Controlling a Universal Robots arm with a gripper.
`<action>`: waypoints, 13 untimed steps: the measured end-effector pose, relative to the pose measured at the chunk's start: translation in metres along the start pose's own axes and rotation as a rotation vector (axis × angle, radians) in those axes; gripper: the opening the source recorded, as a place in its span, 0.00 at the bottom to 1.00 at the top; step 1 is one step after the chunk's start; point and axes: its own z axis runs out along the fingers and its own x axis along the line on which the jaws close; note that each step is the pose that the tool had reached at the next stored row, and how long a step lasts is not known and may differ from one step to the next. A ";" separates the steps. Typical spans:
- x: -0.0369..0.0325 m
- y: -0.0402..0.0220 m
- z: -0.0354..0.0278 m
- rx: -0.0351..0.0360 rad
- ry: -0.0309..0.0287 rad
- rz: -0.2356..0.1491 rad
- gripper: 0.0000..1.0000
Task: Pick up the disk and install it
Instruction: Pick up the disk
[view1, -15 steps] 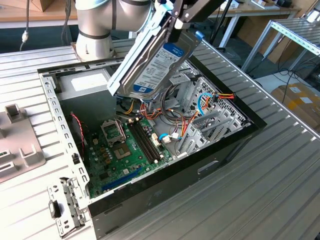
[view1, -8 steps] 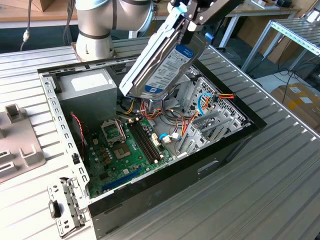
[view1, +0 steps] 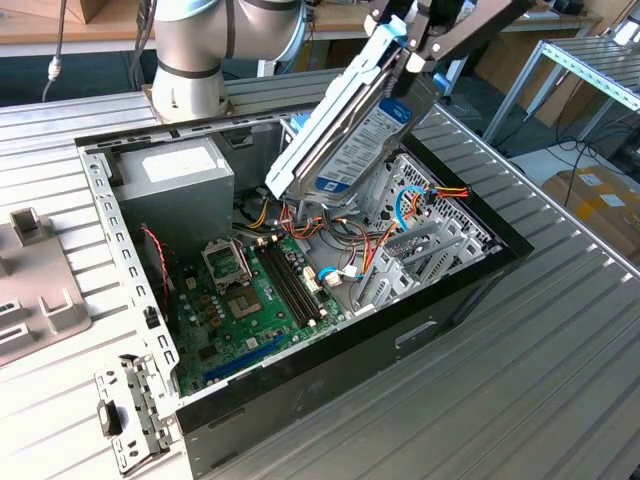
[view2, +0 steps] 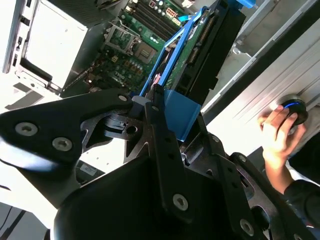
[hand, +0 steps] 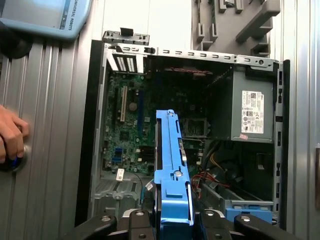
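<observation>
My gripper (view1: 405, 45) is shut on the blue tab end of the disk (view1: 355, 130). The disk is a flat drive with a white and blue label, framed by blue rails. It hangs tilted, its lower end over the open computer case (view1: 130, 300), above the wiring beside the grey drive cage (view1: 430, 240). In the second wrist view the black fingers (view2: 160, 135) clamp the blue tab (view2: 180, 112), and the disk (view2: 200, 45) reaches away toward the motherboard. In the first wrist view the disk's blue rail (hand: 172, 165) rises from the gripper (hand: 172, 222) over the case's inside.
In the case lie a green motherboard (view1: 240, 300), a grey power supply box (view1: 170, 175) and coloured cables (view1: 330, 235). A person's hand (hand: 10, 140) rests on a round blue button (view2: 292, 107) on the ribbed table beside the case. Grey fixtures (view1: 40, 310) lie at the exterior view's left.
</observation>
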 end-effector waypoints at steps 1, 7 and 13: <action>0.0026 -0.0018 0.0000 -0.0002 0.0001 0.000 0.37; 0.0161 -0.0128 0.0002 -0.0012 -0.0006 0.000 0.37; 0.0252 -0.0216 0.0008 -0.0016 -0.0017 0.000 0.37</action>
